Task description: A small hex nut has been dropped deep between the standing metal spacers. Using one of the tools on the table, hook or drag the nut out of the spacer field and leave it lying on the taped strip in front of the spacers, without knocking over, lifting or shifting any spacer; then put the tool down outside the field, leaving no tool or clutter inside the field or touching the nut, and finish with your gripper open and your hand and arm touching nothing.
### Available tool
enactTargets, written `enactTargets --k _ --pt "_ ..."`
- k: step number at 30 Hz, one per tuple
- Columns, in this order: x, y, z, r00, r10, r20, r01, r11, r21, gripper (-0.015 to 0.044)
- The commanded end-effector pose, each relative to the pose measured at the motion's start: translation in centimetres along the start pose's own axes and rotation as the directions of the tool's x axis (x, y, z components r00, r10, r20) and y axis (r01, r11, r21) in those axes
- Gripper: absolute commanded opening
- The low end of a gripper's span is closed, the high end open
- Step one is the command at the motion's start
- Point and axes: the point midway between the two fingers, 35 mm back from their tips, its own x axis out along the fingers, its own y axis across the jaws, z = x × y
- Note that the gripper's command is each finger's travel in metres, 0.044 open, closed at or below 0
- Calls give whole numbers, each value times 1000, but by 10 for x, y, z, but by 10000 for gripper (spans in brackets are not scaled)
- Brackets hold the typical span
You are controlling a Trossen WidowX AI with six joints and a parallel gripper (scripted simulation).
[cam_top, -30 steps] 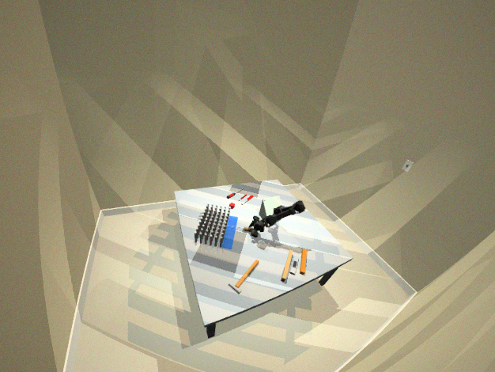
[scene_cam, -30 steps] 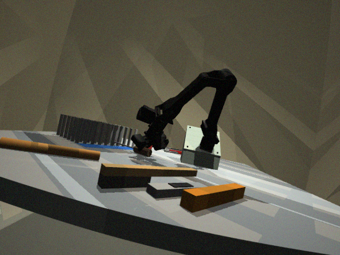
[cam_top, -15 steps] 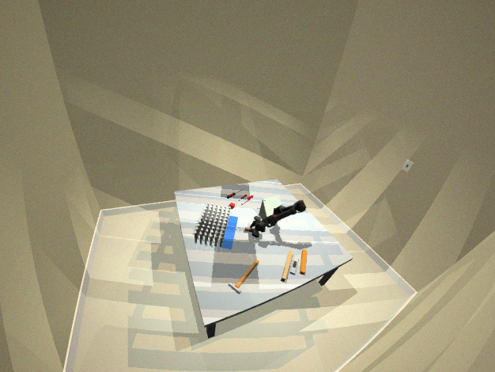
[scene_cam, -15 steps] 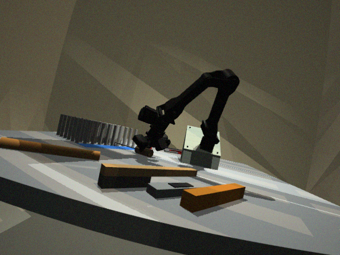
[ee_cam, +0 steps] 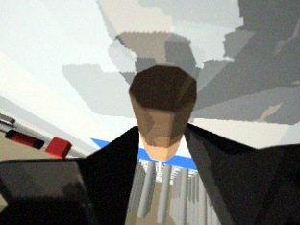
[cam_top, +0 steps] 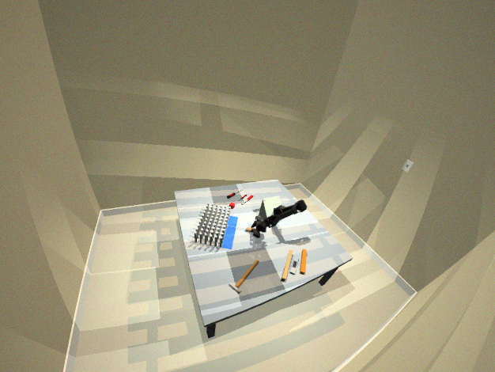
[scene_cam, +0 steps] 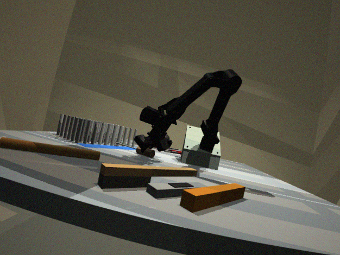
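My gripper is shut on the light wooden handle of a tool, low over the table on the arm's side of the blue taped strip. A thin shaft runs from the handle toward the spacers; its tip cannot be made out. The grey metal spacers stand upright in rows beyond the strip. The hex nut cannot be seen in any view.
A red cube sits near the field's back corner, with red-handled tools behind. A hammer, a tan block, a grey piece and an orange block lie toward the front.
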Motion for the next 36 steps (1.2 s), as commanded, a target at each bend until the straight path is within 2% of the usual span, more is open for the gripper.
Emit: enactTargets --k 1,36 --pt "-2 2 3 1000 4 -2 -4 1000 5 0" --pt "-18 2 -4 1000 -2 -4 2 1000 0 0"
